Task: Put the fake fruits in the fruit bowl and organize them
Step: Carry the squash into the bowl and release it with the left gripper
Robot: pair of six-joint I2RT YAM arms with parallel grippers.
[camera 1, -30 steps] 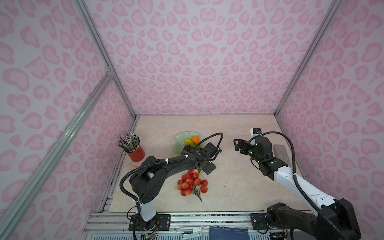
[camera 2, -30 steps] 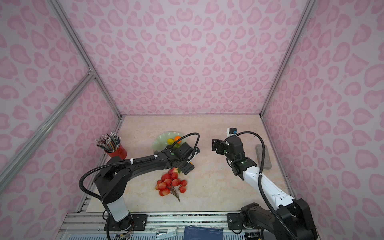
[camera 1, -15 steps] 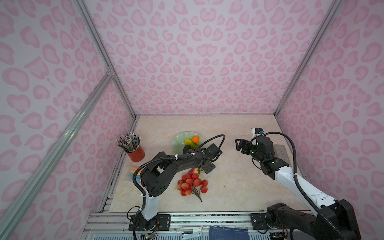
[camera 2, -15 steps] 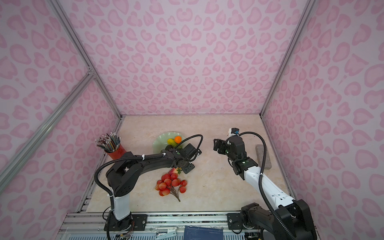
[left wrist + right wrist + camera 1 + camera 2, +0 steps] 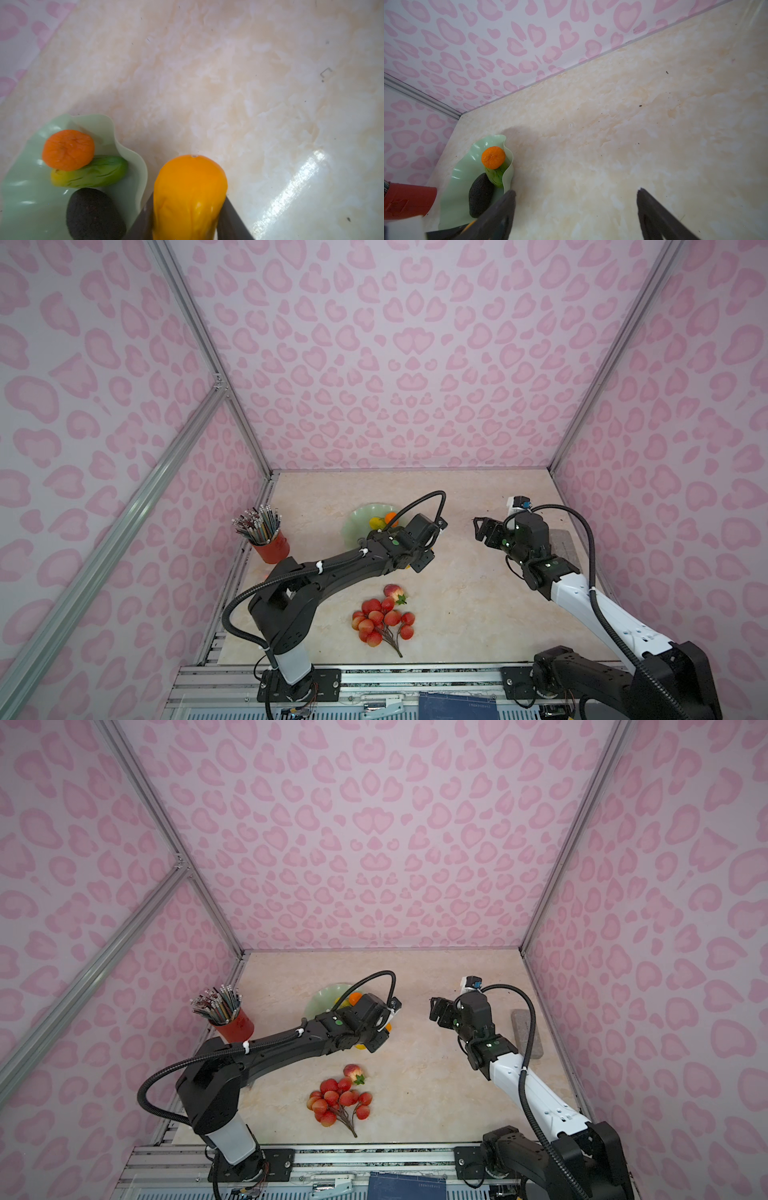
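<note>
- The left tool [image 5: 188, 218] has clamped down on the yellow fruit [image 5: 190, 187]. In the left wrist view a dark finger [image 5: 143, 222] presses each side of it.
- In both top views that tool sits at 5 o'clock of the bowl [image 5: 356, 522], just beside its wavy rim. The yellow fruit is outside the bowl, and I cannot tell whether it touches the counter [image 5: 457, 605].
- The bowl itself lies at 11 o'clock from the counter's middle.
- Inside the bowl, the orange [image 5: 68, 149] perches on the green fruit [image 5: 91, 172], with the avocado [image 5: 94, 214] just beside that green one.
- The right tool [image 5: 575, 192] is spread wide and hovers over bare counter at 2 o'clock from the middle. It is well apart from the bowl and points toward it.
- The bunch of red berries [image 5: 380, 620] lies at 6 o'clock from the middle, its dark stem trailing toward the near edge.
- The strawberry [image 5: 392, 592] sits at the bunch's 12 o'clock, just beside the top berries.
- The cup of pencils [image 5: 272, 545] stands at 9 o'clock, close to the left wall.
</note>
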